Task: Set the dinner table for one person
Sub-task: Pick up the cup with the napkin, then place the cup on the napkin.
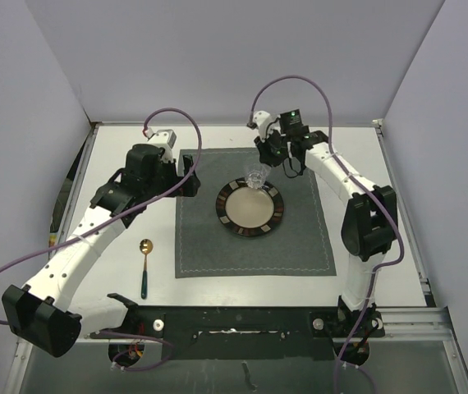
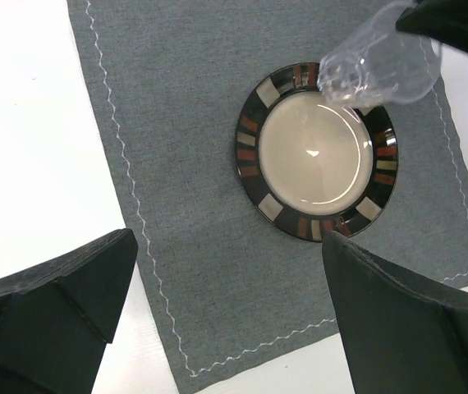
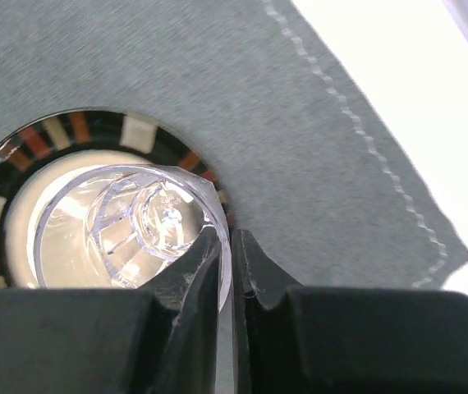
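Both arms reach over the large white matte tabletop (image 1: 217,135): left gripper (image 1: 189,185) at the dark grey stitched placemat's (image 1: 300,246) left edge, right gripper (image 1: 263,168) above the round stripe-rimmed plate (image 1: 222,209). Left wrist: jaws spread, empty, bare tabletop below-left. Right wrist: jaws pinch the clear plastic cup's (image 3: 127,222) wall.

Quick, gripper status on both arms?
Left gripper: open, holding nothing.
Right gripper: shut on the clear cup, pinching its wall, above the plate.
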### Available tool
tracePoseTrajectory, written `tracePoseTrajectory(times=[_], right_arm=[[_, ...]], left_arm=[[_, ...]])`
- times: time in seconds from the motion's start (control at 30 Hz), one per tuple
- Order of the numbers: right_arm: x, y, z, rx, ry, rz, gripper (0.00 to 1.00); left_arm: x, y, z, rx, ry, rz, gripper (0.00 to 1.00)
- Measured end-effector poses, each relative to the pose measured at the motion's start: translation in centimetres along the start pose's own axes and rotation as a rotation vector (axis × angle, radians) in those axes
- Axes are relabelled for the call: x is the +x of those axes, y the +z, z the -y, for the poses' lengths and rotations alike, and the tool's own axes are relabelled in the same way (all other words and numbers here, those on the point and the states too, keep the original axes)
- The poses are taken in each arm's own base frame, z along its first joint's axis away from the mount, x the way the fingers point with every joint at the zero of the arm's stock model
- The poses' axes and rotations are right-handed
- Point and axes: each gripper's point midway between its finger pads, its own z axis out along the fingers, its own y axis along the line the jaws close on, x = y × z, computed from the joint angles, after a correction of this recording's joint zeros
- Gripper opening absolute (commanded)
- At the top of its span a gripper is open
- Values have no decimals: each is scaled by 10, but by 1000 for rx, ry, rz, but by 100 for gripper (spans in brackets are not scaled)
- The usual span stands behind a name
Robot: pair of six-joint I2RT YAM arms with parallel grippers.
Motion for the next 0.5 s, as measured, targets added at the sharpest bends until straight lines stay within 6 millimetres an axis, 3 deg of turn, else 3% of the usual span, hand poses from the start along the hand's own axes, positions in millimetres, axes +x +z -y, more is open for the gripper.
tracePoseTrajectory(times=[0.1,0.2,0.27,0.33,0.4,0.5], right_arm=[[-10,-16,33,59,44,42,0],[-12,-35,83,129,126,87,0],[-5,-42,122,187,177,106,0],[19,-42,151,231,229,84,0],[41,-34,162,242,267,44,0],[66,-14,160,216,298,-12,0]], left_arm=[[-2,1,1,6,0,6,98],[-3,3,3,13,-1,8,98],[-2,5,3,14,-1,5,98],[-1,8,3,13,-1,0,98],[0,9,3,12,-3,-4,98],[0,9,3,12,-4,-3,98]])
